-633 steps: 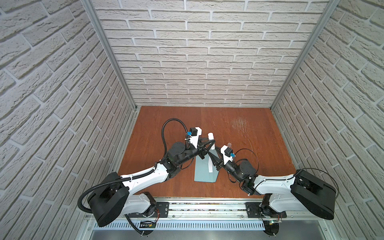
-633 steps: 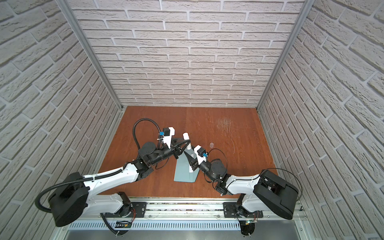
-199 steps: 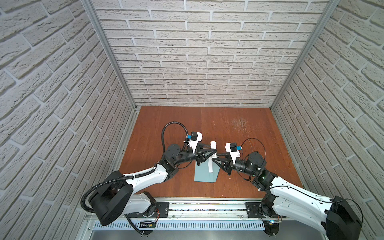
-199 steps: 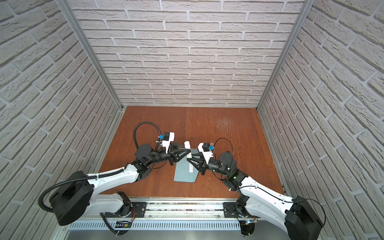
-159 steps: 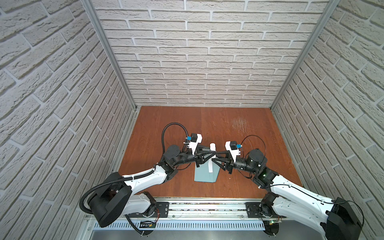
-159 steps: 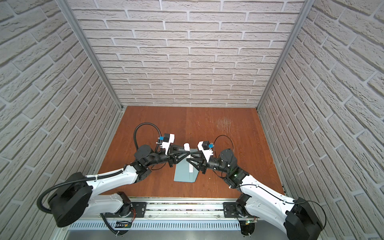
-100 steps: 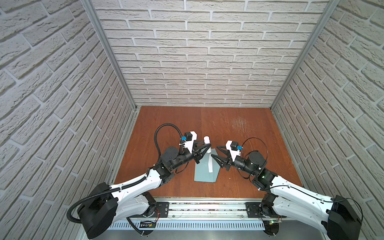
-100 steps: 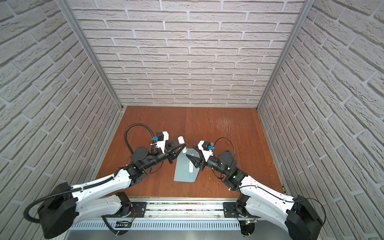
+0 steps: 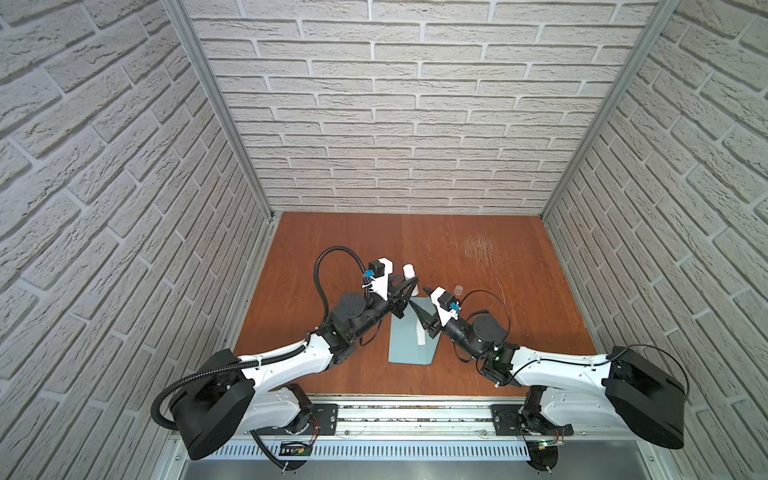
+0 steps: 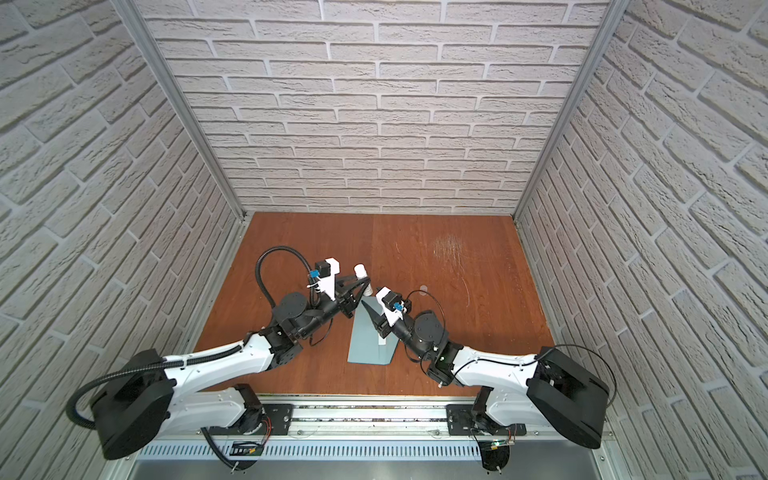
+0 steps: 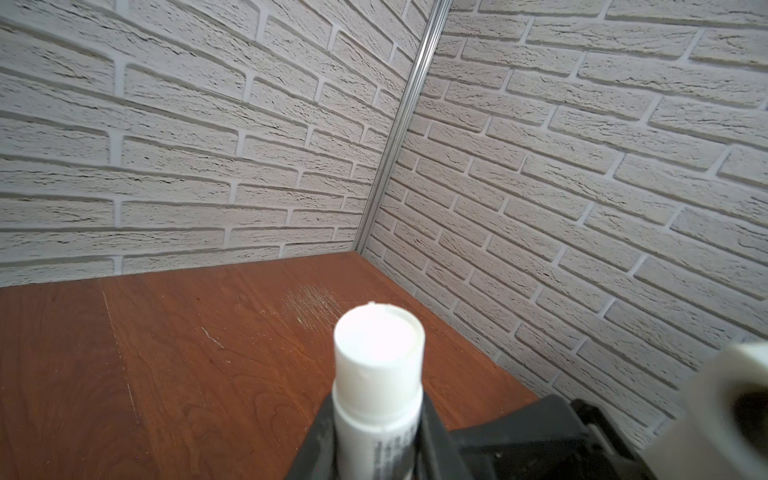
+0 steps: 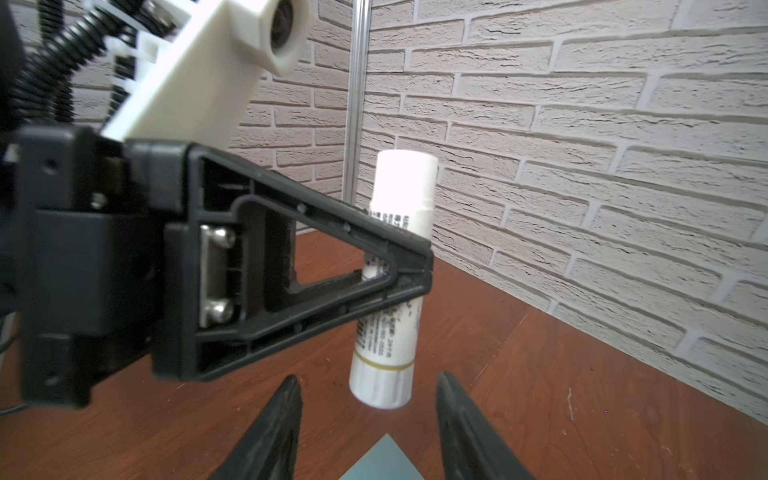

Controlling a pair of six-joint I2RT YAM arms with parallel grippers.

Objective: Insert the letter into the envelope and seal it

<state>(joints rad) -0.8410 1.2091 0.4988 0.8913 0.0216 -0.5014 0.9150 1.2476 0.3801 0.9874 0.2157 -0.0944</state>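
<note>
Right now my left tool is clenched around an upright white glue stick, while my right tool stands released and empty over the far pointed flap of the blue-grey envelope, which lies flat on the desk.

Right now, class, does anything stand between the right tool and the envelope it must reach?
Nothing visible does. The right tool is open directly over the envelope, whose flap tip shows between its jaws in the right wrist view. The glue stick, clamped in the left tool, hangs just past that tip, not between.
</note>
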